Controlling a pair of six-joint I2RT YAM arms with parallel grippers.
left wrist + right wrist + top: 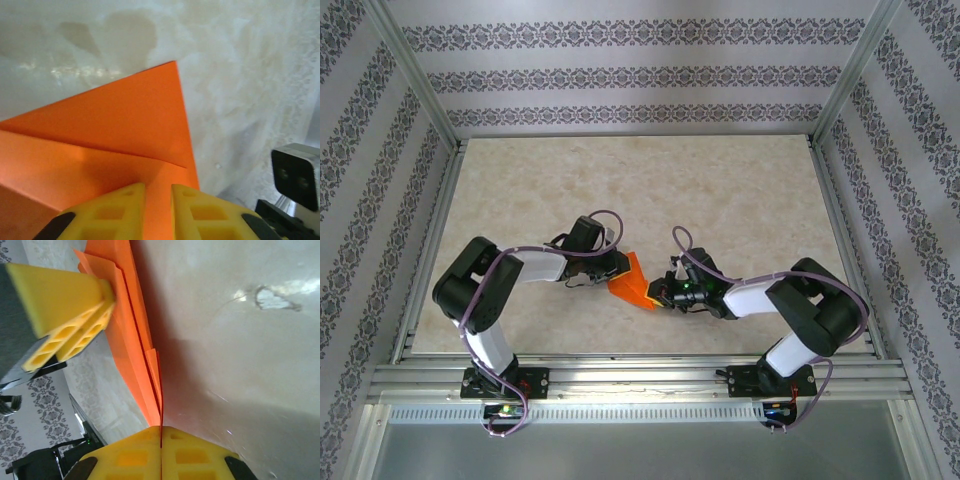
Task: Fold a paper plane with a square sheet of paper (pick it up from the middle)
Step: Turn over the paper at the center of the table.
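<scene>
- Left arm (490, 290): elbow bent over the left half of the table (720, 190), forearm reaching toward the centre. From overhead, its wrist and cables cover the fingertips.
- Left gripper (158, 212): in its own wrist view the two yellow fingers (117, 215) stand with a narrow slot between them, and their bases are cut off by the bottom edge. Orange paper shows in the slot. Whether the pads press on it or merely straddle it cannot be told. From the right wrist camera these fingers look almost together, tips at the paper's upper edge.
- Paper plane (632, 283): bright orange and partly folded, it sits in the near middle of the table, directly between the two grippers. Overhead it reads as a small wedge partly covered by the grippers. The left wrist view shows a pointed flap over a flatter layer, whose left part runs out of frame. The right wrist view shows it edge-on in stacked layers, so the outline is not legible there. Contact with the table cannot be made out.
- Right gripper (161, 440): clenched on the paper plane, with a thin orange edge caught in the seam where the fingers meet. The lower part of the fingers is cropped.
- Right arm (800, 310): folded over the right half, reaching toward the centre.
- Pale block (296, 175): sits at the right edge of the left wrist view and has two dark recesses. It is partly cropped and its identity is unclear.
</scene>
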